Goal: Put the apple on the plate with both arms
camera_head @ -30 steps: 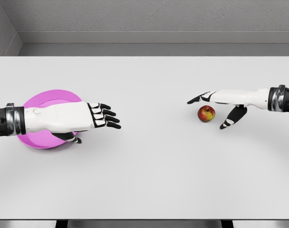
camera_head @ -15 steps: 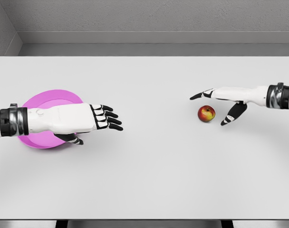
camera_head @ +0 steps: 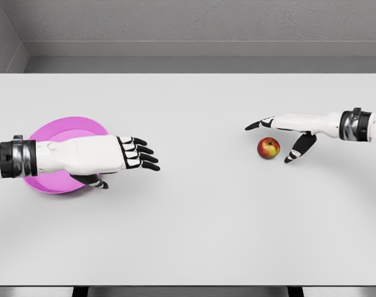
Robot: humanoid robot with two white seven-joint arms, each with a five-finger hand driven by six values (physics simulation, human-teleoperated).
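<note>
A red and yellow apple (camera_head: 269, 148) rests on the white table, right of centre. My right hand (camera_head: 276, 138) hovers over it, open, with the fingers reaching past its far side and the thumb (camera_head: 300, 147) down on its right; I see no contact. At the left lies a pink plate (camera_head: 59, 135), partly hidden under my left forearm. My left hand (camera_head: 131, 157) is open just right of the plate, fingers spread and pointing right, holding nothing.
The white table (camera_head: 194, 216) spans the whole view, with a grey wall behind its far edge. A wide stretch of bare tabletop separates the plate from the apple.
The right hand has drawn slightly up and leftward over the apple, its thumb lifted closer in. The left hand slid a little to the right, then held still. The apple has not moved.
</note>
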